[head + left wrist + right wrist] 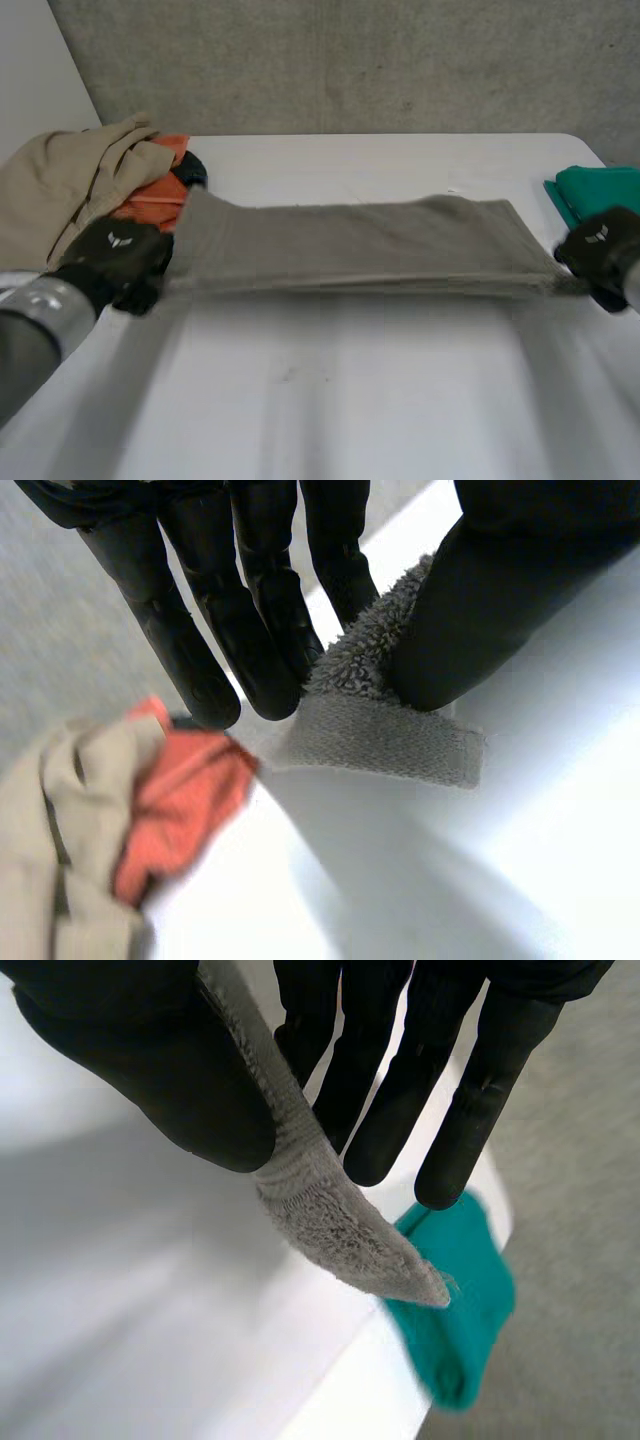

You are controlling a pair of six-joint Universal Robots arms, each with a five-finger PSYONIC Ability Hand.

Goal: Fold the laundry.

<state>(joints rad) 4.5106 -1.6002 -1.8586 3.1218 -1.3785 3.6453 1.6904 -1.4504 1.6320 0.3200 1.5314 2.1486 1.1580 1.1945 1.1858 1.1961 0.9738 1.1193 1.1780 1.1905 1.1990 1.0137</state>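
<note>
Stretching from nine o'clock to three o'clock across the white table, a grey towel hangs taut between the two hands. It looks doubled lengthwise, and its near edge runs straight from one hand to the other.

The left hand clamps the towel's nine o'clock end. In its wrist view the looped cloth is pinched between the thumb and straight fingers, with a short hemmed corner sticking out past the thumb. The right hand clamps the three o'clock end in the same way, thumb against fingers, and a pointed corner juts beyond the pinch.

At ten o'clock a beige garment lies heaped over the table's edge. An orange cloth is tucked against it, just beside the left hand and the towel's far left corner. At two o'clock a teal cloth sits on the table's right edge, just behind the right hand.

From the towel's near edge down to six o'clock the tabletop is bare. A narrower bare strip lies beyond the towel toward twelve o'clock.
</note>
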